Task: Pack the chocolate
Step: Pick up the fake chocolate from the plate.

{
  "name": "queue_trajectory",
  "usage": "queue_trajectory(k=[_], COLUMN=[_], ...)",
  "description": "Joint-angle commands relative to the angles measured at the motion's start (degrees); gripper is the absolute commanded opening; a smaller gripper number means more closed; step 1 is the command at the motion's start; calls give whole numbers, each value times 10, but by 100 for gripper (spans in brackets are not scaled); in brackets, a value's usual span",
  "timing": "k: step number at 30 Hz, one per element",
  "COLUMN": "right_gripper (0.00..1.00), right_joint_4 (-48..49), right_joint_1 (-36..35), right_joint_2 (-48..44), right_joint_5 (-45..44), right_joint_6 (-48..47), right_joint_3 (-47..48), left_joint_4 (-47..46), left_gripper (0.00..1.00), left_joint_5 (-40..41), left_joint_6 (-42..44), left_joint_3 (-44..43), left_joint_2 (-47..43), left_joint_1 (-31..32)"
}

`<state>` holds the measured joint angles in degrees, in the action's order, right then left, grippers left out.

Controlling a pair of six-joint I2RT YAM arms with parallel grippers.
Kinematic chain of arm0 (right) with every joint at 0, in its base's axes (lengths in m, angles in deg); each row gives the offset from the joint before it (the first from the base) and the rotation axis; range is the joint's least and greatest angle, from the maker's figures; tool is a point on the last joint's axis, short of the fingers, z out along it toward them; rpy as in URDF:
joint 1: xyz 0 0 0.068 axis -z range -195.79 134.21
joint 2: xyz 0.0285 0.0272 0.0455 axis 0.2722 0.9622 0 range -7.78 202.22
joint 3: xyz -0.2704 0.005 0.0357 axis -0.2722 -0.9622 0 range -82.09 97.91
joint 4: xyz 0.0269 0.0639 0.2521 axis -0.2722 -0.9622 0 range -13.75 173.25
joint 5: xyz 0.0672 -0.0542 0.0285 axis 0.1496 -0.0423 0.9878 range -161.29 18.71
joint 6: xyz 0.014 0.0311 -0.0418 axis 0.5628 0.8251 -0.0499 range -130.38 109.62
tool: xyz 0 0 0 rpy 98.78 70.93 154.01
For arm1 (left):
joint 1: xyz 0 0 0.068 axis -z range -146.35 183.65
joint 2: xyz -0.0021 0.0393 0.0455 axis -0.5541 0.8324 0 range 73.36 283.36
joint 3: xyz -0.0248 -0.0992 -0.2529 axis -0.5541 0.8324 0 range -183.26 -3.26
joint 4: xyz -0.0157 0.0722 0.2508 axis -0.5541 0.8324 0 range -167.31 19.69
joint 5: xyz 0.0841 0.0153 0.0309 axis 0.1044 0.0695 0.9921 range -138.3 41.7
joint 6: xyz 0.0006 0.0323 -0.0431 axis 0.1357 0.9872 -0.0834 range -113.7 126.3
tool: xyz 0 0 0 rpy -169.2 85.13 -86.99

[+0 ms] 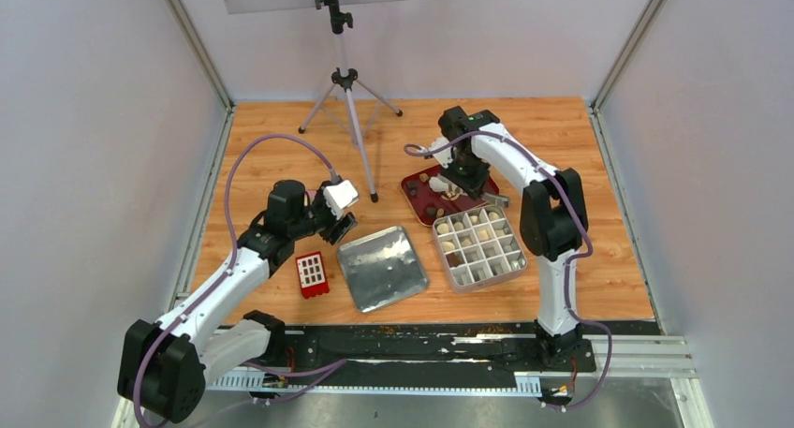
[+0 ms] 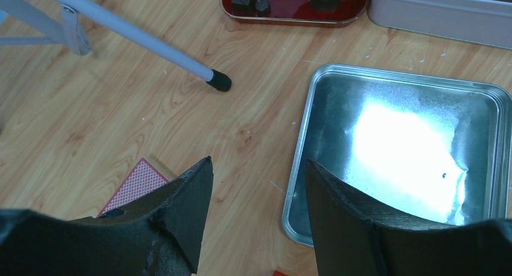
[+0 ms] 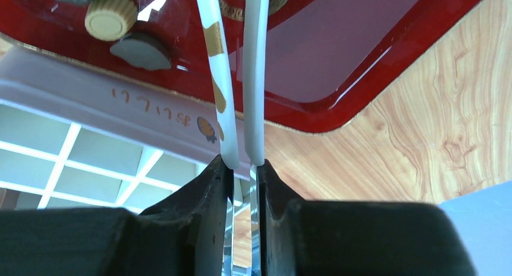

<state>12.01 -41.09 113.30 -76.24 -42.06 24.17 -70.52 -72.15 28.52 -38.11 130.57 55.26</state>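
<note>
Hovering low over the tabletop [image 2: 121,125], the left hand [image 2: 258,164] is gaping wide and gripping nothing. The red block [image 1: 312,273] is sitting just left of it, the silver lid [image 2: 398,137] edge just right. Beyond, the right hand [image 3: 241,164] is pinching white tongs [image 3: 256,77], their arms nearly together, over the near rim of the red tray [image 3: 362,52]. Some chocolate [image 3: 110,16] is lying on that tray, more in the divided box [image 3: 90,92] just beside it. A tripod leg [image 2: 151,40] is standing back-left.

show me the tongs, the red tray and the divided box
tongs [image 3: 256,77]: right wrist view, on the plain white arm.
red tray [image 3: 362,40]: right wrist view, on its bare floor.
divided box [image 1: 443,259]: top view, on its left wall.
</note>
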Motion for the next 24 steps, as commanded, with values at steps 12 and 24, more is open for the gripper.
queue_trajectory(k=[12, 24], right_gripper=[11, 13], right_joint_4=[-69, -153], right_joint_1=[2, -1], right_joint_2=[-295, -425], right_joint_5=[-14, 25], right_joint_6=[-58, -100], right_joint_3=[-168, -292], left_joint_4=[-28, -27], left_gripper=[66, 66], left_joint_5=[-16, -24], left_joint_6=[-11, -12], left_joint_3=[-11, -43], left_joint_2=[19, 55], left_joint_1=[-4, -4])
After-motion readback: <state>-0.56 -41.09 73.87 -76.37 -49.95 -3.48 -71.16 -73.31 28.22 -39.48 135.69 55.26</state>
